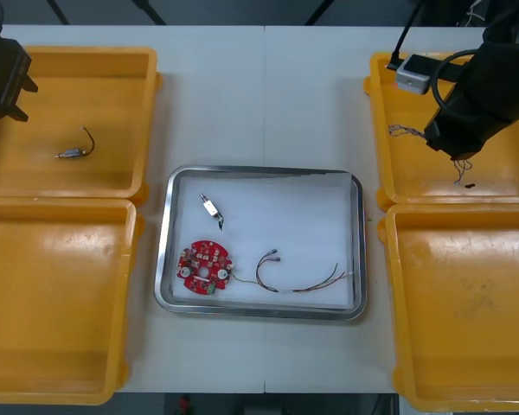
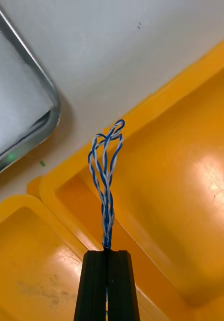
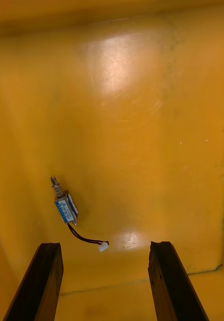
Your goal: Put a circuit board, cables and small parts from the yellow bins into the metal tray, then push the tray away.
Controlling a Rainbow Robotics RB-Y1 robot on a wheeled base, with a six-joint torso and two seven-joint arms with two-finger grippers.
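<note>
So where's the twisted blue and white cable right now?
The twisted blue and white cable is pinched in the shut right gripper, above the far right yellow bin, right of the metal tray.

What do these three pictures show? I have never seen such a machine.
This is a robot with two arms, each ending in a two-finger gripper. One picture looks down on the table from above; the other two come from cameras on the wrists. Yellow bins stand at both sides, a metal tray between them. It holds a red circuit board, a red and yellow cable and a small metal part. The right gripper, over the far right bin, is shut on a twisted blue and white cable. The left gripper hangs open above another metal part in the far left bin.
</note>
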